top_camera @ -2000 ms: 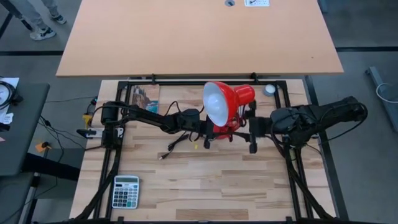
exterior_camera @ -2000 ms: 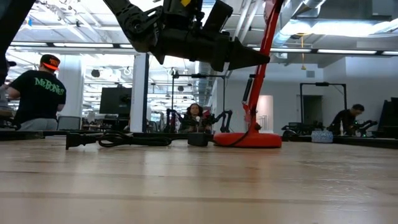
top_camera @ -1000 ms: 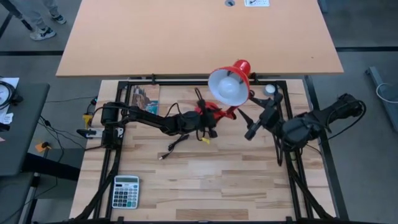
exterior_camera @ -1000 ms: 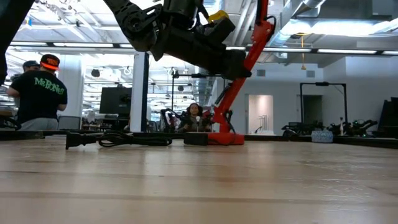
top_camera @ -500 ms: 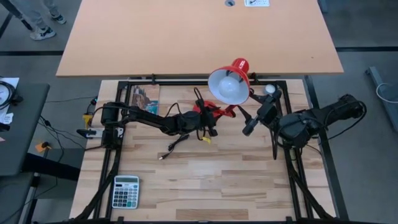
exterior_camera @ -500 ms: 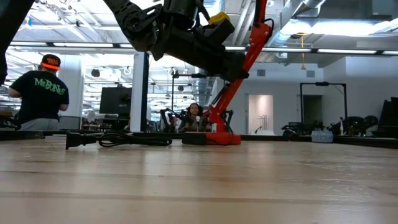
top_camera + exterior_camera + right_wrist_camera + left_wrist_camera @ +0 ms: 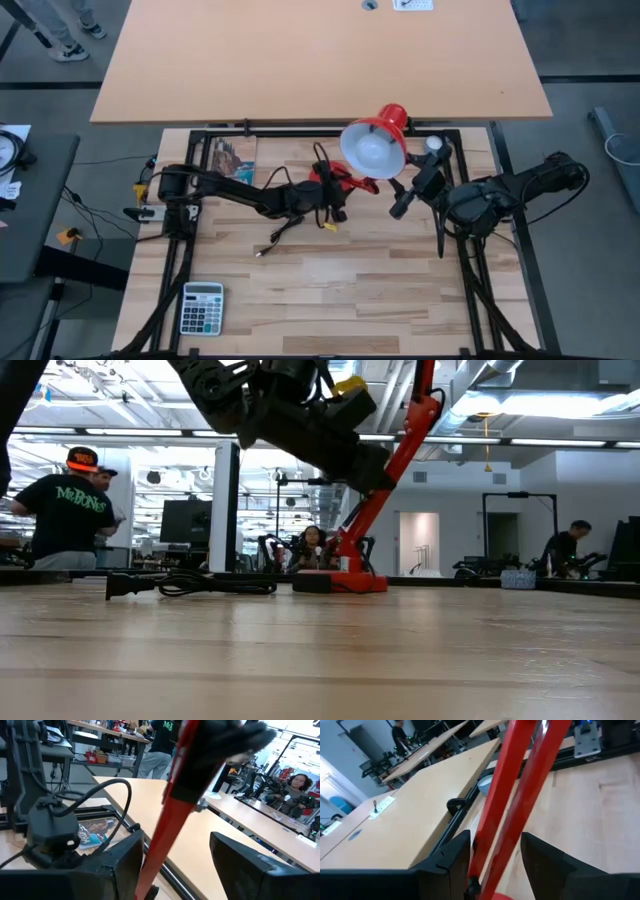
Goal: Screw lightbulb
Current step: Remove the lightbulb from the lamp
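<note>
Lightbulb (image 7: 372,152) shows only in the high view, as a pale rounded shape in the white inside of the red lamp shade (image 7: 393,118). It is hard to tell from the shade's lining, and its metal base is hidden. The shade faces up towards the camera over the far edge of the wooden table (image 7: 330,290), just beside a small round grey disc (image 7: 433,144).

The left gripper (image 7: 337,196) is at the middle of the table by the lamp's red base (image 7: 336,177). In its wrist view its two dark fingers (image 7: 452,857) stand on either side of the red lamp arm (image 7: 520,780) and pinch it. In the low view the lamp arm leans away from upright under that grasp. The right gripper (image 7: 397,208) hangs near the shade on its right side, apart from the lamp. Its fingers (image 7: 125,865) are spread, with nothing between them but a farther view of the lamp arm.

Two seconds ago the lamp stood upright nearer the table's middle and the right gripper was close against it. Since then the base has slid towards the left arm, the lamp has tilted, and the right gripper has pulled back. Over the last half second the shade has drifted slightly to the right, and the right gripper has hardly moved.
</note>
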Motion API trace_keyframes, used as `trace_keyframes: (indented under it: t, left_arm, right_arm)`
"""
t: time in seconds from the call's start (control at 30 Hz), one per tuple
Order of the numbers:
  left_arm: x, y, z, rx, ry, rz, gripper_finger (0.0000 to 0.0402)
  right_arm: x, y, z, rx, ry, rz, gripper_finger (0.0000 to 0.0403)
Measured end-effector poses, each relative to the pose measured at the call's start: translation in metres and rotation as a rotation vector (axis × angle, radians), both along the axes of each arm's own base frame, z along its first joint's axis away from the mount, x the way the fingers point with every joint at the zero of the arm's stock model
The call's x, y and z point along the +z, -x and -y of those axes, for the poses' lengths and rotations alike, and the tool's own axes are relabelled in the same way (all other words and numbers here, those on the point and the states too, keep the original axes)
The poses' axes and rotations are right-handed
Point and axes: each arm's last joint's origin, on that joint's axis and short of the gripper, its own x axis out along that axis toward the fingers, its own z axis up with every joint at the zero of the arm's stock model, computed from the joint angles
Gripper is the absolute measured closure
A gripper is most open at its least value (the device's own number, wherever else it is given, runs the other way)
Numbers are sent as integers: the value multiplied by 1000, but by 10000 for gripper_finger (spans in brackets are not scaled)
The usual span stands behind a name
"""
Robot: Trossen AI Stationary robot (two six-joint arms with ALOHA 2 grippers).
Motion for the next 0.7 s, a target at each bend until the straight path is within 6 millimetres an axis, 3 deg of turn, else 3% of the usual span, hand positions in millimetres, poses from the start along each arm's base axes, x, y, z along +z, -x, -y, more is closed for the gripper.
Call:
trace_keyframes:
  t: [0.43,0.7]
  left_arm:
    - [20,15,6,-14,14,-86,237]
    - [40,34,6,-15,31,-170,237]
  right_arm:
    - [0,0,-2,6,19,-18,200]
    - [1,6,-11,-24,36,-9,185]
